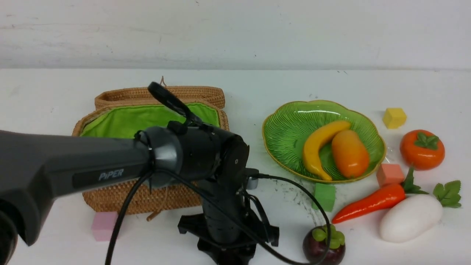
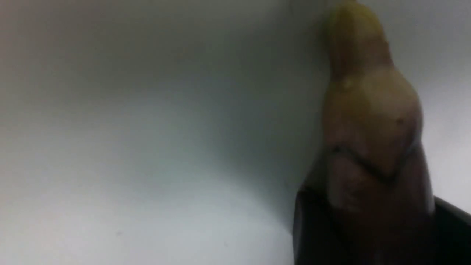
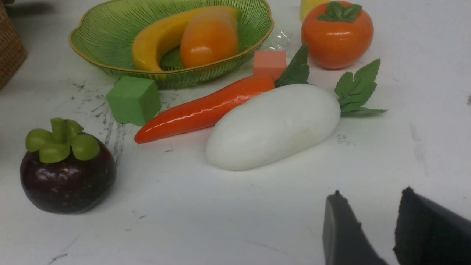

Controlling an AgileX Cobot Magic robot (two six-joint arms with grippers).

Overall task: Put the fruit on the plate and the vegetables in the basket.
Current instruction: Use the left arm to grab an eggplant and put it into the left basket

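So the plate (image 1: 287, 129) is my reference point for everything here. The banana (image 1: 320, 147) and the mango (image 1: 349, 154) are lying in it side by side, touching. The persimmon (image 1: 422, 149) sits on the table to the right of the plate, near it but not on it. The mangosteen (image 1: 323, 248) is out in front of the plate, on the robot's side. The carrot (image 1: 371, 202) lies front-right of the plate with its leafy end toward the persimmon, and the radish (image 1: 410, 218) is pressed up alongside it, a bit further from the plate. The basket (image 1: 110, 198) is off to the plate's left with its lid flipped back, green lining showing, but the left arm (image 1: 110, 165) blocks most of the inside. There's a green cube (image 1: 324, 196) just at the plate's front rim, a salmon cube (image 1: 390, 174) by its front-right rim and a yellow cube (image 1: 394, 117) off to its right. The left gripper (image 1: 228, 246) points down at the table front-left of the plate; its wrist camera only gives a blurry brownish-yellow shape (image 2: 371, 129), but that's right between its jaws, which are part open and closing on it. The right gripper (image 3: 371, 193) hovers near the radish, on the side away from the plate, jaws parted with nothing between them.
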